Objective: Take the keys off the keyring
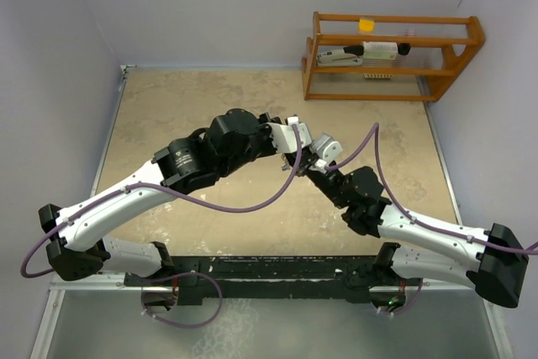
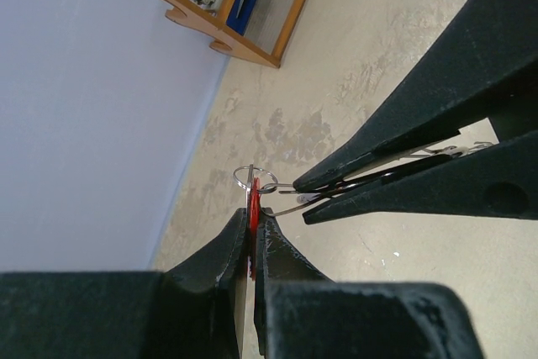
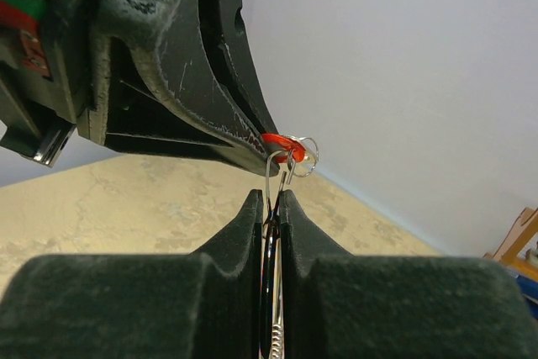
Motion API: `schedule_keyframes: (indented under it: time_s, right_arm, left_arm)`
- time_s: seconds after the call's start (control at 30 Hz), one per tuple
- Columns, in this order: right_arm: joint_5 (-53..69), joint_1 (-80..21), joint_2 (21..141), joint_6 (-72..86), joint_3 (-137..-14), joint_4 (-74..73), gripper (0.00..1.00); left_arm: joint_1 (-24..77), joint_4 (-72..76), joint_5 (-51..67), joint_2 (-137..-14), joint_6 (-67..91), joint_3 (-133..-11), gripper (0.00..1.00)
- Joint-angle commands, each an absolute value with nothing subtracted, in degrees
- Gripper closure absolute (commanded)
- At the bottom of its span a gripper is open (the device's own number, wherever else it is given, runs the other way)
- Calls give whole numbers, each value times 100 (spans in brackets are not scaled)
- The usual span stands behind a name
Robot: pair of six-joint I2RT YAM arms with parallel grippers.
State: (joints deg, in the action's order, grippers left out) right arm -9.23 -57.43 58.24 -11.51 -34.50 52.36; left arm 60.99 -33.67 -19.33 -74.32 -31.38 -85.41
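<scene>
While both my arms reach in over the table (image 1: 193, 98), my two grippers meet tip to tip above its middle. My left gripper (image 2: 252, 223) is clamped tight on one key, the red-headed key (image 2: 252, 212). Its red plastic shows only as a sliver between my fingers. My right gripper (image 2: 303, 202) is pinched on the keyring's wire clasp (image 2: 290, 207), seen as thin bent metal between the pads. One keyring (image 2: 255, 179), a fine wire loop, sits in the air just past both sets of fingertips, and both the key and the clasp reach to it. I count one key in my grasp; whether more hang on the loop I cannot tell. One wooden rack (image 1: 393, 56) stands well apart, at the table's far right corner.
</scene>
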Motion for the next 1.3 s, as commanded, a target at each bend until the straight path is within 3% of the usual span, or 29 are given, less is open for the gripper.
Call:
schedule_keyframes:
  time_s: [0.0, 0.4, 1.27]
  right_arm:
    - [-181, -5845, 5549, -965, -3704, 5329, 100]
    - [774, -5845, 5134, -626, -4561, 3093, 100]
    - [3411, -5845, 5047, 241, -5486, 2026, 100]
  left_arm:
    - [6082, -3077, -1943, -7416, -3404, -8715, 100]
    - [5989, -3820, -1023, -7153, -3919, -8935, 100]
    - [5989, -5354, 1107, -7076, -4643, -9600, 100]
